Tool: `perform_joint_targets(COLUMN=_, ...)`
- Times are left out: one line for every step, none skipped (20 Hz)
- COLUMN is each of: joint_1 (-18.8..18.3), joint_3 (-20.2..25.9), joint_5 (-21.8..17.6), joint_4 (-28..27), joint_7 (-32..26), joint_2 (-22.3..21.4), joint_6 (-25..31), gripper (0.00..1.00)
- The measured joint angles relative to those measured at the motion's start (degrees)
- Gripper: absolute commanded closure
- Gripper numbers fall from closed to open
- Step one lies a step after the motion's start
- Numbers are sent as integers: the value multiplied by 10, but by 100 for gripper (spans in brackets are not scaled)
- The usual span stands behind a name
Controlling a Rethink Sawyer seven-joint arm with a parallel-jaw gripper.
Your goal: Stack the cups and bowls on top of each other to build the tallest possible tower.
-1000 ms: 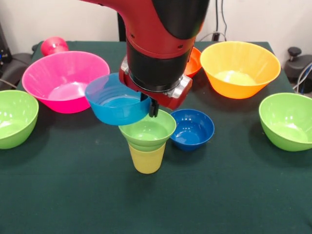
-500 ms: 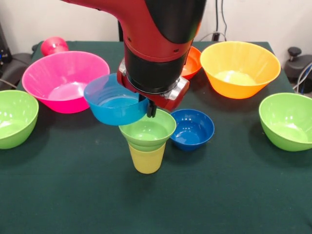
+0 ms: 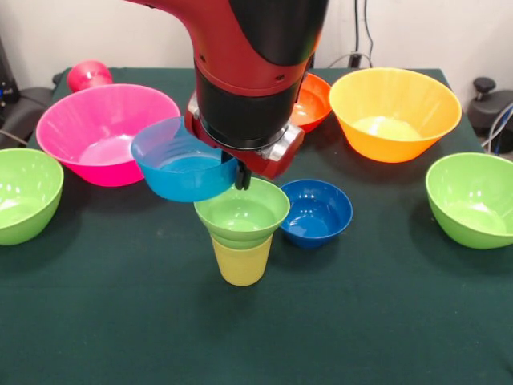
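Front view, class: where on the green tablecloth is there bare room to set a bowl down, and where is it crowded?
Bare: the wide near strip of the tablecloth below the yellow cup, between the two lime bowls. Crowded: the middle and far side, around the pink bowl, dark blue bowl and yellow-orange bowl.

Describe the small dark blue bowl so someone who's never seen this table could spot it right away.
Start at the yellow cup near the table's middle, with a green bowl sitting in it. The dark blue bowl sits on the cloth just right of that stack. It is the smallest bowl standing alone and the only dark blue one.
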Motion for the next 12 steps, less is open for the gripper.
perform_joint_targets(joint_1=0, joint_3=-1, joint_5=3, joint_4=0, joint_7=2, joint_2=0, joint_6=0, gripper=100)
perform_joint_targets(joint_1=1, joint_3=-2, joint_5=9, joint_4=0, joint_7=7, joint_2=1, joint_6=0, gripper=100)
perform_joint_targets(joint_1=1, joint_3=-3, joint_5=11, joint_4=0, joint_7=9, joint_2=1, joint_6=0, gripper=100)
perform_joint_targets(joint_1=2, joint_3=-3, joint_5=12, joint_4=0, joint_7=10, joint_2=2, joint_6=0, gripper=100)
perform_joint_targets(joint_1=3, joint_3=-4, joint_5=15, joint_4=0, joint_7=14, joint_2=2, joint_6=0, gripper=100)
perform_joint_targets(joint_1=4, joint_3=-5, joint_5=17, joint_4=0, joint_7=18, joint_2=3, joint_6=0, gripper=100)
perform_joint_targets(joint_1=5, joint_3=-6, joint_5=20, joint_4=0, joint_7=22, joint_2=4, joint_6=0, gripper=100)
perform_joint_targets(joint_1=7, joint_3=-6, joint_5=23, joint_4=-1, joint_7=26, joint_2=5, joint_6=0, gripper=100)
perform_joint_targets(joint_1=8, joint_3=-6, joint_5=25, joint_4=-1, joint_7=29, joint_2=6, joint_6=0, gripper=100)
perform_joint_targets(joint_1=10, joint_3=-7, joint_5=29, joint_4=-4, joint_7=37, joint_2=10, joint_6=0, gripper=100)
perform_joint_targets(joint_1=12, joint_3=-7, joint_5=31, joint_4=-6, joint_7=41, joint_2=12, joint_6=0, gripper=100)
perform_joint_targets(joint_1=13, joint_3=-8, joint_5=32, joint_4=-9, joint_7=45, joint_2=15, joint_6=0, gripper=100)
